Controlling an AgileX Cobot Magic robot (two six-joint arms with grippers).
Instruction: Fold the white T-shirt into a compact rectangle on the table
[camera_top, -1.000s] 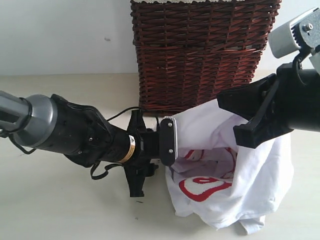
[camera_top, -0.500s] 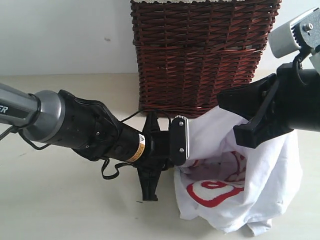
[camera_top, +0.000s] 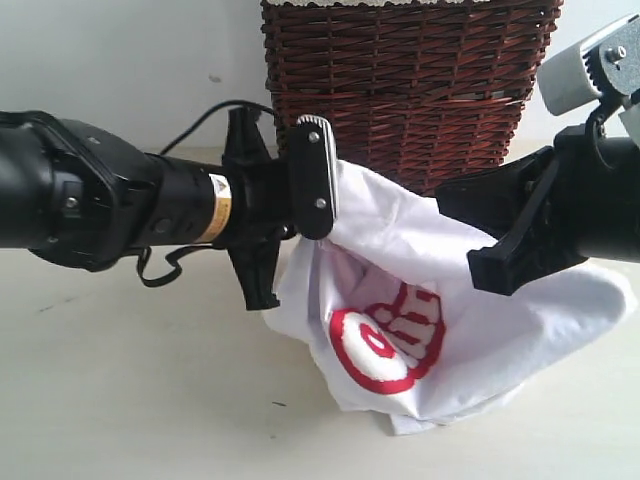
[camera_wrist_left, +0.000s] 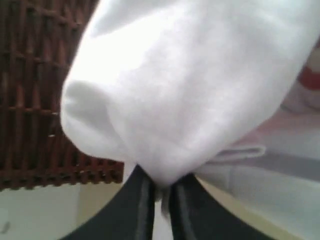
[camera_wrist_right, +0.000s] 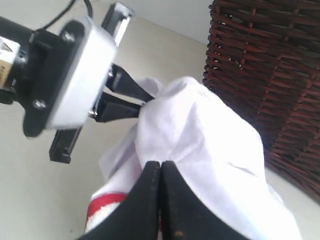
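The white T-shirt (camera_top: 430, 250) with its red-outlined lettering (camera_top: 385, 350) hangs bunched from my left gripper, and its lower part rests on the table (camera_top: 120, 400). My left gripper (camera_top: 340, 200) is shut on an upper fold of cloth in front of the basket. In the left wrist view the shirt (camera_wrist_left: 190, 75) bulges out of that gripper (camera_wrist_left: 161, 182), whose dark fingers pinch it. My right gripper (camera_top: 465, 235) is shut and empty. In the right wrist view its black fingers (camera_wrist_right: 161, 165) are pressed together in front of the shirt (camera_wrist_right: 210, 140), with the left gripper (camera_wrist_right: 147, 97) close by.
A dark brown wicker basket (camera_top: 400, 90) stands on the table right behind the shirt and shows in both wrist views (camera_wrist_left: 25, 100) (camera_wrist_right: 265, 75). A black cable (camera_top: 215, 110) loops over the left arm. Pale table surface stretches to the front left.
My left gripper shut on the shirt, then rose, lifting and stretching the cloth so the red lettering shows fuller. The right arm stayed still.
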